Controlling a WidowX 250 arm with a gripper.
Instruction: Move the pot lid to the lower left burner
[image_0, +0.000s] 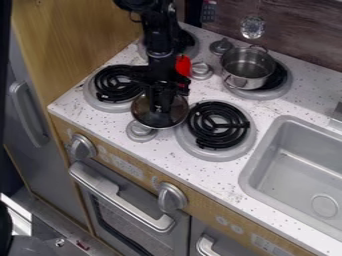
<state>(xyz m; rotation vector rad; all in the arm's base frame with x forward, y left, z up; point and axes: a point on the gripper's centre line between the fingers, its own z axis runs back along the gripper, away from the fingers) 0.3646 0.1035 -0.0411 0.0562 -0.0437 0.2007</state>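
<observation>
Hanging down from the top of the view, the gripper (160, 105) is placed over the stove part of the counter (90, 120), and the pot lid (175, 116) is found right at its tips. The fingers look to be closed on the lid around its middle, though the grip spot itself is pretty much hidden by them, so the lid's handle can't be made out. The dark, see-through disc is spread out around and below the tips, with its rim seen on both sides. Whether any gap is left under it can't be told from this angle.

As for where that is: the lid is held between the two front burners, fairly close to the counter's front edge. The lower left burner (114, 89), the one by the counter's front left corner, is left uncovered. On the other side, the lower right burner (216, 125) is seen just beside the lid, and a round silver knob (140, 133) is partly covered by the lid's front rim.

Farther back, a metal pot (244, 72) is set on the back right burner (284, 84), near the counter's back edge. A red thing (183, 65) is spotted just behind the gripper, and the sink (294, 165) is built into the right end of the counter.
</observation>
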